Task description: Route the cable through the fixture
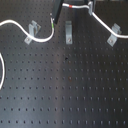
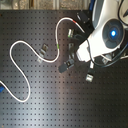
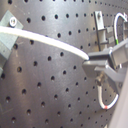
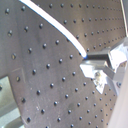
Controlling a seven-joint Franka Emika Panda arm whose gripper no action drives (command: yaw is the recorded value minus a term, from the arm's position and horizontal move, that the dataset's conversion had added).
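First exterior view: the gripper (image 1: 54, 22) is pressed together on the cable (image 1: 17, 23) near its red band (image 1: 52, 20), close to the far edge of the tabletop (image 1: 65, 95). Holding the cable there keeps the run taut enough to steer. The cable passes the first clip (image 1: 33, 29) near the far left corner and sags toward the gripper; beyond it, the red band (image 1: 74, 6) marks the run toward the third clip (image 1: 113, 35). The middle clip (image 1: 69, 32) stands empty just beside the gripper, probably the next slot to thread. Both wrist views confirm the pinch on the cable.
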